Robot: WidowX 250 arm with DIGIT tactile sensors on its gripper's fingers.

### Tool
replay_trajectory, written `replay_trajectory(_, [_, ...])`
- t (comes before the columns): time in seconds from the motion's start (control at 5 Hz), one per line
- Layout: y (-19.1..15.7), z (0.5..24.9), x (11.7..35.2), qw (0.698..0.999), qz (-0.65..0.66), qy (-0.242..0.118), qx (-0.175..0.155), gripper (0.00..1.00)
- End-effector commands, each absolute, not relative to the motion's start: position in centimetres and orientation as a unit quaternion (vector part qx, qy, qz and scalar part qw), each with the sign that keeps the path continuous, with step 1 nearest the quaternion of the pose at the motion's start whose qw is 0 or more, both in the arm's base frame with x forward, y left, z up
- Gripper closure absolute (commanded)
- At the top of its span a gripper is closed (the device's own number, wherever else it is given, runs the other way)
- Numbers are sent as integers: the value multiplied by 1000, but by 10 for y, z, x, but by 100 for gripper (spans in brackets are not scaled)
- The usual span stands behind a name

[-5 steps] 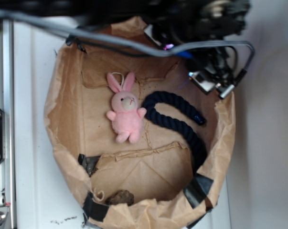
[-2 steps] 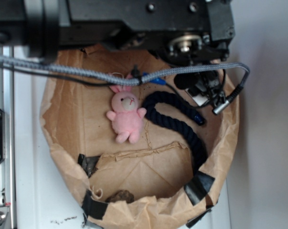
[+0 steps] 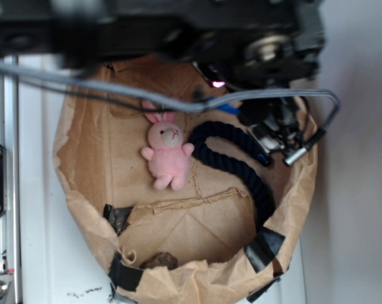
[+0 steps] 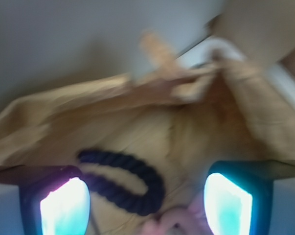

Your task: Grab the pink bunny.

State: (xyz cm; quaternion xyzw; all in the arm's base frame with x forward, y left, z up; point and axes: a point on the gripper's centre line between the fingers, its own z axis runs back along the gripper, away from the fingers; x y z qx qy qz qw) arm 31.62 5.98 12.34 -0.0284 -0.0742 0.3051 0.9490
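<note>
The pink bunny (image 3: 168, 158) lies face up on the floor of a brown paper bag (image 3: 83, 190), its ear tips hidden under a grey cable. In the blurred wrist view only part of its pink head and body shows, at the bottom edge between the glowing pads and nearer the right one. My gripper (image 4: 146, 204) is open, its pads far apart, hanging above the bag with nothing between them. The arm's dark body (image 3: 178, 31) spans the top of the exterior view.
A dark navy rope (image 3: 241, 158) curves right of the bunny, touching its arm; this rope (image 4: 132, 186) also loops between my pads. A brown lump (image 3: 159, 259) and black tape patches (image 3: 263, 247) sit at the bag's near wall. A metal rail (image 3: 0, 190) runs along the left.
The arm has moved in over the bag's far side and now covers the bunny's ear tips. The bunny and the rope have not moved.
</note>
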Motion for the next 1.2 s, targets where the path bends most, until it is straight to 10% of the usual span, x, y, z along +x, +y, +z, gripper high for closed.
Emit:
replay_trajectory(0.0, [77,132,334,963,248,-44,-98,0])
replay_trajectory(1.0, [61,129,311,954,284,-41,-82,0])
